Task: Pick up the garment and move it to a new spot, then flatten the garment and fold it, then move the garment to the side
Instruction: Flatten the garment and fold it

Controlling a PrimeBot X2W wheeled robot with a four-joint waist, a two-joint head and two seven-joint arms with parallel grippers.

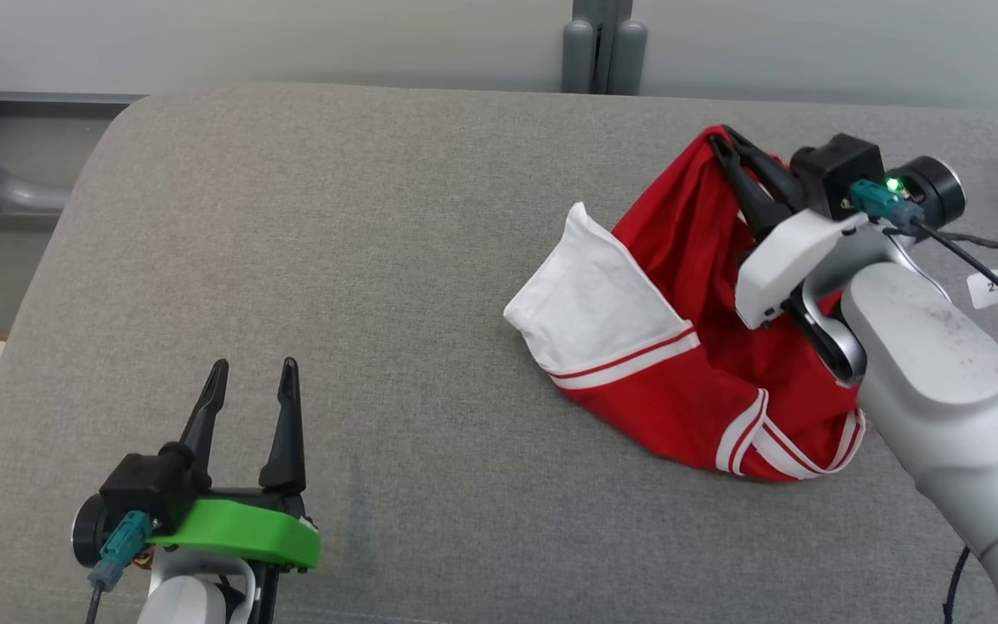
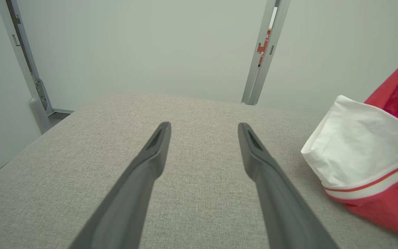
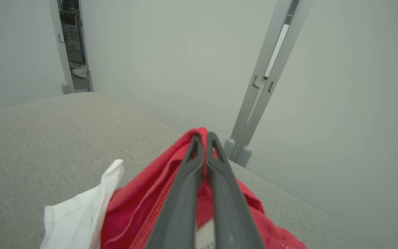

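Looking down from the head view, I see the right gripper [image 1: 722, 140] with its two dark fingers [image 1: 759, 195] pressed together on a pinch of red cloth at the far edge of the garment [image 1: 690, 390]. In the right wrist view the same right gripper [image 3: 204, 135] shows no gap between the fingers [image 3: 181, 193], and the red fabric [image 3: 133, 207] rises to a peak that wraps around their tips. The garment is red with white stripes along its hems. It sits on the right half of the grey tabletop [image 1: 334, 260], tented up toward the grip, while its lower hem lies on the fabric surface. A white sleeve [image 1: 590, 303] sticks out from its left side toward the middle of the tabletop, and I can see it at the lower left of the right wrist view [image 3: 78, 214] as well. My left gripper [image 1: 254, 368] is at the near left over bare tabletop, well apart from the garment, with its fingers [image 1: 204, 416] spread wide and nothing between them. The left wrist view shows that left gripper [image 2: 204, 126] with the same wide gap, and the white sleeve [image 2: 358, 148] and red body [image 2: 385, 207] off to its right. A grey post [image 1: 603, 43] stands behind the far edge.
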